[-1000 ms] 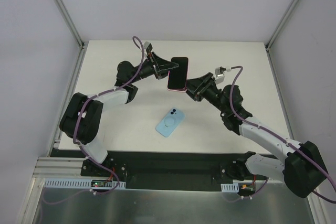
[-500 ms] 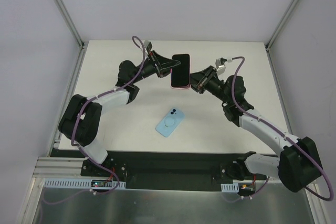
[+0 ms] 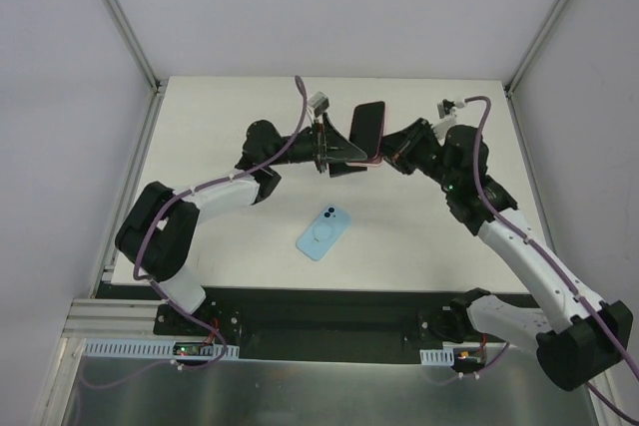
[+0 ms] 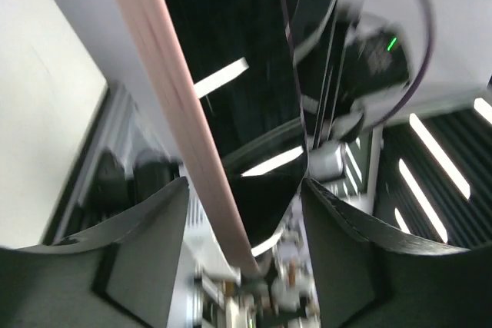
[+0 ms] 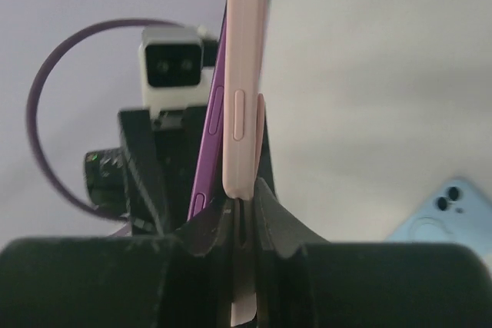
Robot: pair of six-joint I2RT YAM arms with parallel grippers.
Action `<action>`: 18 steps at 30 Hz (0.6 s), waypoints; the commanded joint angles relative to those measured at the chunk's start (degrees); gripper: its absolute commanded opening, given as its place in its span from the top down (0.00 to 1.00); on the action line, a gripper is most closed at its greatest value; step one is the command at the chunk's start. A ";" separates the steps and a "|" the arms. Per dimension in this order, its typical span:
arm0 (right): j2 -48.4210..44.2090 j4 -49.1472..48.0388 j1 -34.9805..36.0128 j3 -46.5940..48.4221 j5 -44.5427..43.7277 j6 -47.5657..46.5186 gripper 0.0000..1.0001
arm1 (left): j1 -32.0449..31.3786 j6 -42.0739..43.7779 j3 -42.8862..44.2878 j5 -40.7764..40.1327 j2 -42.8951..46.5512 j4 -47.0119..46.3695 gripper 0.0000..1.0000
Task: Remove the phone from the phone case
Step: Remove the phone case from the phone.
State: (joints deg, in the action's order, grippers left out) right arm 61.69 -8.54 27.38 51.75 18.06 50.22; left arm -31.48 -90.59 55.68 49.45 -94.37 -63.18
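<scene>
The phone (image 3: 366,125), black screen up, is held in the air over the far middle of the table, still partly in its pink phone case (image 3: 361,162). In the right wrist view the purple phone edge (image 5: 209,132) stands slightly off the pink case (image 5: 244,51). My right gripper (image 3: 392,152) (image 5: 243,190) is shut on the case's lower edge. My left gripper (image 3: 344,152) (image 4: 244,186) is open. Its fingers (image 4: 146,243) stand either side of the dark screen (image 4: 231,74) and pink case rim (image 4: 175,113), with gaps.
A light-blue phone-shaped item (image 3: 324,232) (image 5: 446,213) lies back up on the white table (image 3: 220,117), nearer the arm bases. Metal frame posts and white walls close in the table's left, right and far sides.
My left gripper has opened off the phone. My right gripper closed on the pink case. Both grippers and the phone shifted right, and the phone turned slightly.
</scene>
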 commanded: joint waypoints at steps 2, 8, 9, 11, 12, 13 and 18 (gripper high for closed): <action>-7.11 26.26 -1.10 9.15 -17.71 -18.03 0.99 | -0.95 5.85 1.10 12.34 2.52 1.29 0.32; -7.73 39.64 -1.18 8.81 -27.99 -26.12 0.99 | 2.65 6.92 -0.57 12.34 3.05 4.64 0.27; -7.29 41.65 -1.18 8.46 -28.43 -26.74 0.99 | 3.00 7.00 -0.83 12.34 3.22 4.73 0.27; -5.45 43.33 -1.18 7.58 -28.96 -27.54 0.98 | 3.97 7.53 -1.80 12.34 3.49 5.61 0.27; -4.57 45.17 -1.18 7.49 -29.05 -28.41 0.99 | 4.76 7.96 -1.98 12.34 3.84 6.13 0.27; -2.47 46.14 -1.01 7.58 -29.31 -28.94 0.99 | 5.11 8.40 -2.07 12.34 4.19 7.88 0.27; 4.04 51.16 1.62 8.98 -31.86 -32.02 0.98 | 6.61 14.73 -1.63 12.42 6.38 16.31 0.27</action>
State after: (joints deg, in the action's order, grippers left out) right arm 62.63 38.87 26.94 58.87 -10.33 22.44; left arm -25.74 -82.35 53.41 60.05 -92.44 -51.83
